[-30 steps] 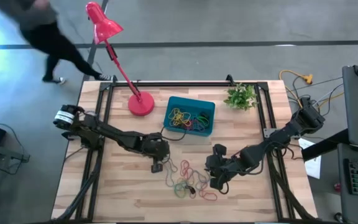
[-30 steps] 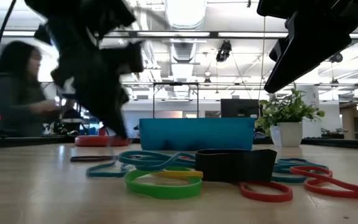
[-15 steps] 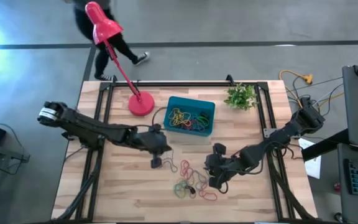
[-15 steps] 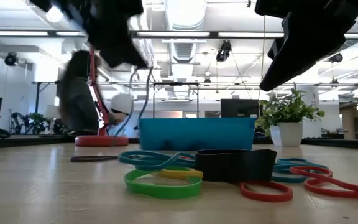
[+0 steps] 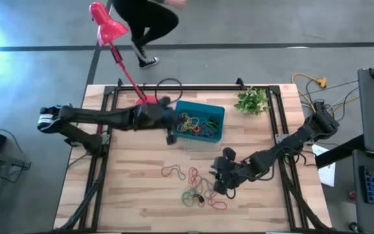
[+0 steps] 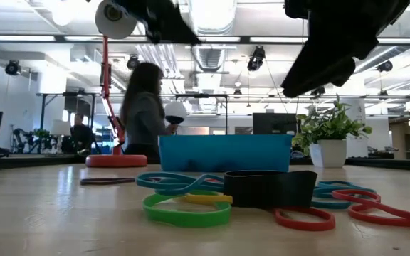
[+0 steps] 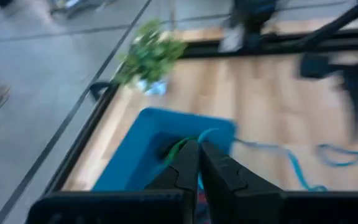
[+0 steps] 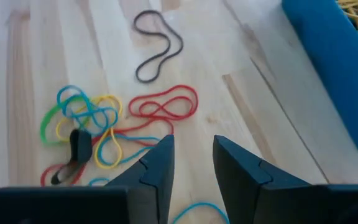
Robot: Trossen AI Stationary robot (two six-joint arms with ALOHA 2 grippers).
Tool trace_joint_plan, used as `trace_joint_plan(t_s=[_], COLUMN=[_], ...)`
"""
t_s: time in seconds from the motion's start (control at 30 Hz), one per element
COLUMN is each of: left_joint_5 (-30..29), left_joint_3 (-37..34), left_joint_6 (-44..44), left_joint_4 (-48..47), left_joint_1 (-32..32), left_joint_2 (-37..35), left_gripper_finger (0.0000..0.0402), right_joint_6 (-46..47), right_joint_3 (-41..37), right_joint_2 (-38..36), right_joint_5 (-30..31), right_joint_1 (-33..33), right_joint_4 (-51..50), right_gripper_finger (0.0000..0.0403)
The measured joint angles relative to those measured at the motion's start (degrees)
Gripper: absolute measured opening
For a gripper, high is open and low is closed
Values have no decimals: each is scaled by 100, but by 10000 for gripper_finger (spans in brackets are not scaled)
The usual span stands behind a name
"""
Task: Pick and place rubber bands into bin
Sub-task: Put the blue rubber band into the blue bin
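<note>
**A:** where's everything at?

**B:** the left gripper [image 5: 171, 138] is at the near-left edge of the small rectangular teal-blue plastic bin [image 5: 215, 112], fingers clenched on a thin loop, looks teal-green [image 7: 188, 140] from the wrist cam. The bin sits beside the round red lamp base [image 5: 144, 101], with a heap of yellow, red and green bands [image 5: 197, 123] inside.

**A:** and the other arm?

**B:** the right gripper [image 5: 217, 184] hovers above the loose elastic rubber bands [image 5: 197, 188] on the wooden table [image 5: 128, 182], jaws part open, grasping nothing. A person [image 6: 142, 110] walks behind the table.
</note>
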Motion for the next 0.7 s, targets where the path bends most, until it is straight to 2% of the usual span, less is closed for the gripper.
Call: trace_joint_plan(t_s=[0.2,0.37,0.47,0.7], left_joint_5=[345,854,1079,1166], left_joint_3=[-48,-7,2,4], left_joint_6=[164,164,152,254], left_joint_4=[-18,119,201,296], left_joint_1=[1000,1619,1815,1879], left_joint_2=[441,919,1199,1420], left_gripper_finger=[0,0,0,0], right_joint_6=[545,965,1158,1431], right_joint_3=[0,0,0,0], right_joint_2=[0,0,0,-2], right_joint_5=[477,705,724,738], right_joint_1=[0,4,2,2], right_joint_4=[195,261,291,348], right_gripper_finger=[100,100,100,100])
